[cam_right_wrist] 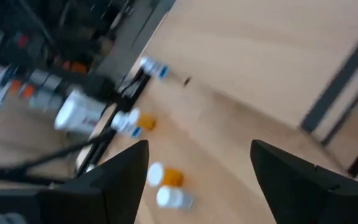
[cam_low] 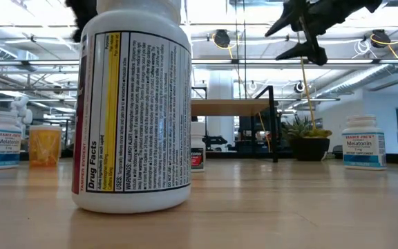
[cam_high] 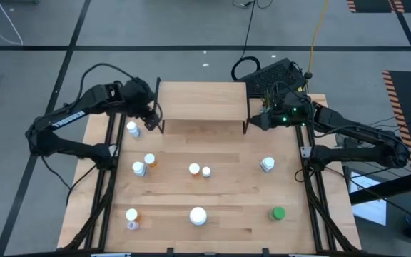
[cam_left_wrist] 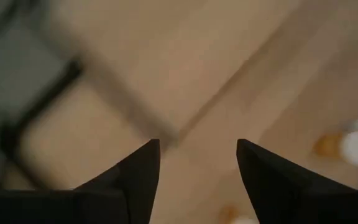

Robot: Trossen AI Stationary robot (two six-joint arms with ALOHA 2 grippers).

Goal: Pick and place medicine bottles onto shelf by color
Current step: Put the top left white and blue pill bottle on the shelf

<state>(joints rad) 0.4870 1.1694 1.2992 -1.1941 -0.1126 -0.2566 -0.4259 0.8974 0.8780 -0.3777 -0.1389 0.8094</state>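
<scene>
The shelf (cam_high: 202, 100), a light-wood board on thin black legs, stands at the table's far middle and also shows in the low view (cam_low: 230, 107). Several medicine bottles stand upright on the tabletop: a white-capped one (cam_high: 133, 128) by the shelf's left leg, a pair (cam_high: 143, 164), two small ones (cam_high: 200, 170), one (cam_high: 267, 165) on the right, and along the near edge a pair (cam_high: 131, 218), a big white one (cam_high: 198, 215) and a green-capped one (cam_high: 277, 213). My left gripper (cam_high: 150, 121) hovers at the shelf's left front corner, open (cam_left_wrist: 197, 146) and empty. My right gripper (cam_high: 252, 123) hovers at the right front corner, open (cam_right_wrist: 199, 144) and empty.
A black office chair and cables are behind the shelf. A potted plant (cam_low: 306, 138) shows in the low view. The big white bottle (cam_low: 133, 104) fills that view's left. Black rails (cam_high: 105, 178) run along both table sides.
</scene>
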